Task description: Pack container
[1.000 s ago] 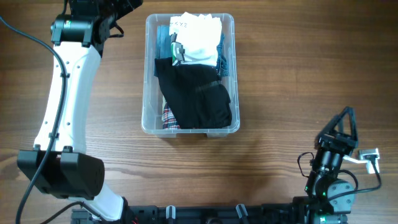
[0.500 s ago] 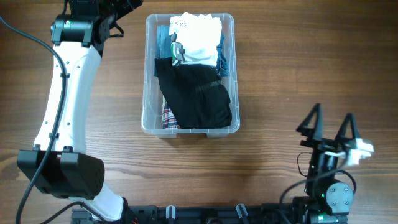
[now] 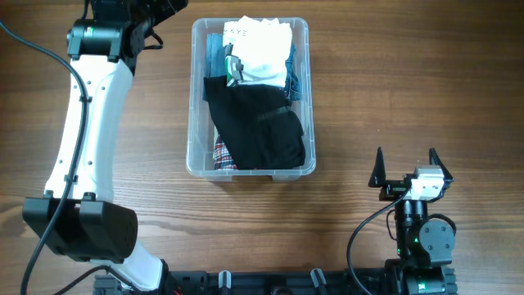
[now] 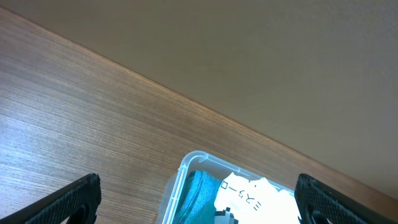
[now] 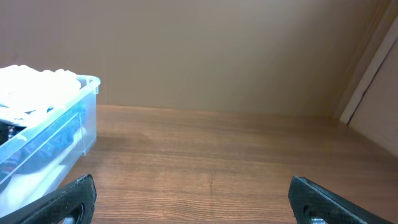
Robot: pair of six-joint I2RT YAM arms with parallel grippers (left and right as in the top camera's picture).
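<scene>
While I am finding nothing loose lying on the worktop [image 3: 393,74], I am judging the packing as nearly finished: the container [image 3: 190,123] is sitting by the far edge, left of centre, holding a black garment [image 3: 258,127] and a white folded piece [image 3: 264,53]. The left gripper [image 4: 198,186], over the far-left corner, and the right gripper [image 3: 405,164], by the near-right corner, are both hanging spread and empty
</scene>
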